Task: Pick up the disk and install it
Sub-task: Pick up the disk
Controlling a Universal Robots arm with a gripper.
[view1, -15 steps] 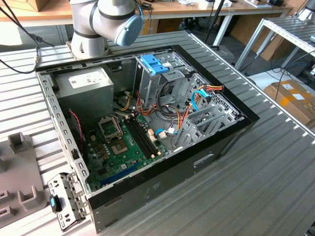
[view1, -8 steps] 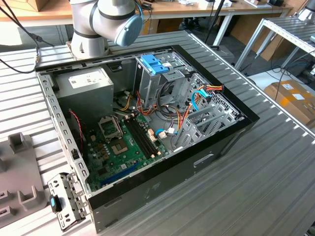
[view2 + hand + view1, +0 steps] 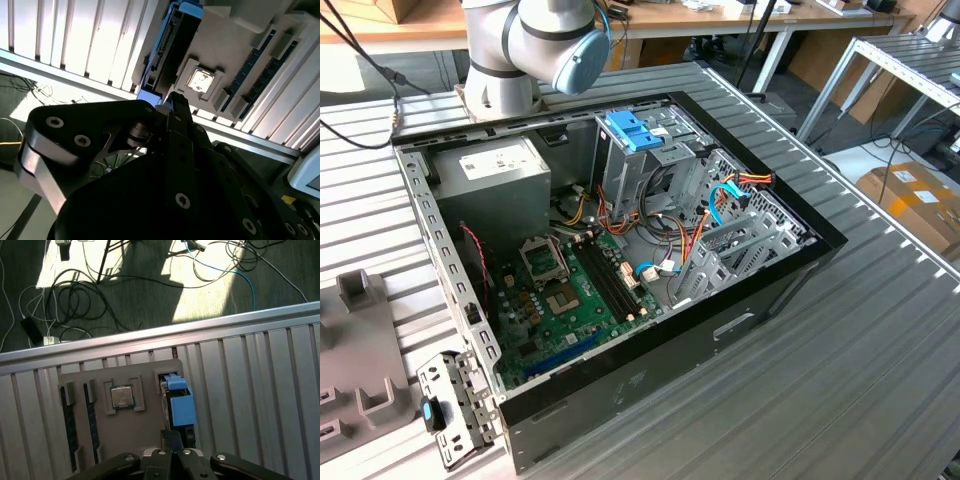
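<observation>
- The black claw [image 3: 172, 436] has its fingers drawn together with nothing between them. In both wrist views its tip [image 3: 177, 101] sits close to one end of the disk, and I cannot tell whether it touches
- The disk [image 3: 181, 407] is a flat grey-metal hard drive in a bright light-blue plastic carrier. It stands on its edge in a slot at one side of a pale grey moulded plastic tray [image 3: 145, 427]
- The second wrist view shows the disk's [image 3: 169, 47] dark narrow side framed in blue, against the tray's [image 3: 227, 47] wall
- Beside the disk, in a square recess of the same tray, lies a small square silver processor chip [image 3: 121, 396], also seen in the second wrist view [image 3: 200, 81]
- Past the chip, two long dark memory sticks [image 3: 90, 417] stand in narrow slots, well apart from the disk
- The tray rests near the rim of a ribbed aluminium tabotop [image 3: 250, 385]; beyond the rim, loose black cables [image 3: 75, 297] lie on the floor
- In the exterior view the grey arm [image 3: 555, 40] rises behind an open black computer case [image 3: 650, 385] on the tabletop [image 3: 860, 370]
- Inside the case are a green motherboard [image 3: 570, 295], a grey power-supply box [image 3: 490, 175] and a blue slotted plastic latch [image 3: 633, 130] on top of the metal drive cage
</observation>
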